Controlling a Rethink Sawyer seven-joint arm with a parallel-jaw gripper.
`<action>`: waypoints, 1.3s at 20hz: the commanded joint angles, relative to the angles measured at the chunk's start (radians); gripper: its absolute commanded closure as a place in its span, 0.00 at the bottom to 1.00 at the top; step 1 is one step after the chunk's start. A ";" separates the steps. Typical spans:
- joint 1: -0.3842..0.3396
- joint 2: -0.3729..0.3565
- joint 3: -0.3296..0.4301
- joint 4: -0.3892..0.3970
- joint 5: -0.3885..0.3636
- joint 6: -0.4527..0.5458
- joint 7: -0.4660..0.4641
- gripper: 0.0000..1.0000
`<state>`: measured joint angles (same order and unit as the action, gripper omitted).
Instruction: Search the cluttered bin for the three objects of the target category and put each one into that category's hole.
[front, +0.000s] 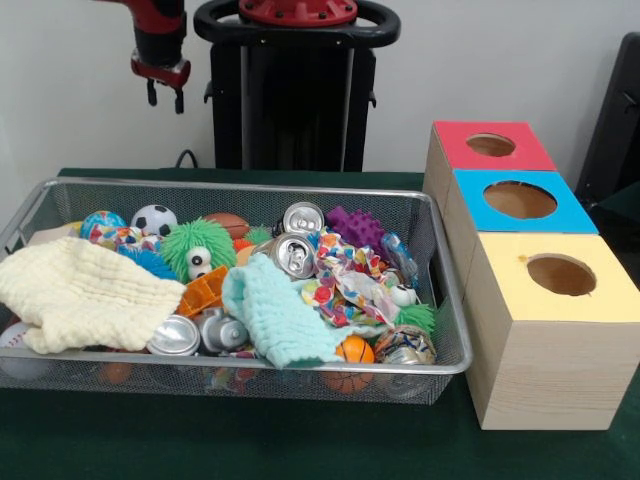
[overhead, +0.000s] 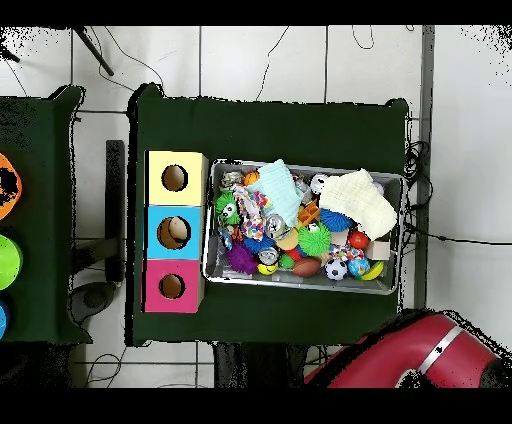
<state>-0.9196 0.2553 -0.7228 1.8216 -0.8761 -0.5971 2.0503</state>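
Observation:
The silver wire-mesh bin (front: 230, 185) stands on the green table, full of clutter. In it lie several drink cans (front: 293, 255), a soccer ball (front: 154, 219), a small orange basketball (front: 354, 350), a brown football (front: 230, 222), a green fuzzy toy with eyes (front: 197, 248), a purple spiky toy (front: 355, 227), a cream cloth (front: 85, 293) and a pale teal cloth (front: 275, 315). My gripper (front: 165, 97) hangs low beyond the bin's far left corner, open and empty. The overhead view shows the bin (overhead: 300, 283), the boxes and the red arm (overhead: 420, 350).
Three wooden boxes stand in a row right of the bin, each with a round hole on top: red (front: 490, 145), blue (front: 520, 200), yellow (front: 560, 275). In the overhead view they are left of the bin: yellow (overhead: 175, 178), blue (overhead: 175, 232), pink (overhead: 172, 286).

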 joint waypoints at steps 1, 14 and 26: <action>0.054 0.079 0.165 -0.001 0.150 -0.148 0.032 0.00; 0.138 0.089 0.197 0.053 0.216 -0.180 0.085 0.00; 0.193 0.094 0.233 0.066 0.244 -0.183 0.109 0.00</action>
<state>-0.7486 0.2777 -0.7122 1.8336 -0.6883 -0.6589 2.0503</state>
